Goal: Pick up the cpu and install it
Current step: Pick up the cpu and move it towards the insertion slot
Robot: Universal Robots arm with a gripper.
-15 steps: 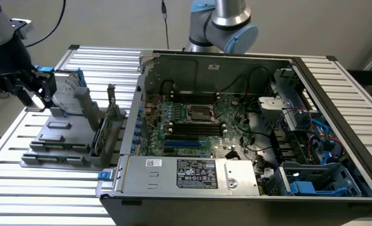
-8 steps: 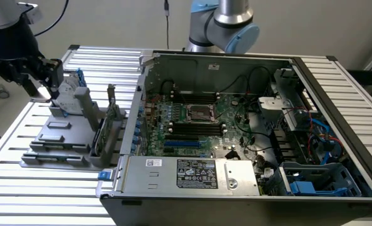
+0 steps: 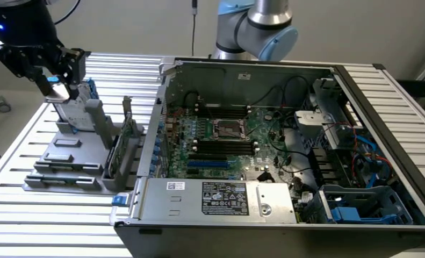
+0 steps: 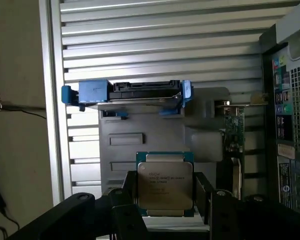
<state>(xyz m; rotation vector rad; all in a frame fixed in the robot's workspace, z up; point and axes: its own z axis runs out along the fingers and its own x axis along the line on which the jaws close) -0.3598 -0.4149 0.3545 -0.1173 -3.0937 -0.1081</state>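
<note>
Silvery-grey metal faces my wrist camera: the cpu [image 4: 165,184] sits flat-side up between the two black fingers [image 4: 131,196] of the gripper [image 4: 166,192]. The jaws are closed against its two opposite edges, so I read it as clamped on the chip. Holding it by the rims makes sense to me, since that leaves the printed lid and the contact side untouched and keeps the chip square to the wrist. In the exterior view the arm hangs over the grey parts fixture [image 3: 62,161] at that view's left, well apart from the open computer case [image 3: 384,134]. I judge the chip to be well above the fixture rather than seated in it, though I cannot tell how much clearance there is. Beyond it the hard drive [image 4: 130,92] stands upright in its blue bracket, slotted into the same fixture. I take it the parts are racked there so each one presents a graspable edge. A green expansion card [image 4: 234,125] stands on edge between fixture and case. Inside the case the motherboard lies flat, and its square socket [image 3: 227,129], between the black memory slots, looks open and unfilled, so installation is not yet done.
</note>
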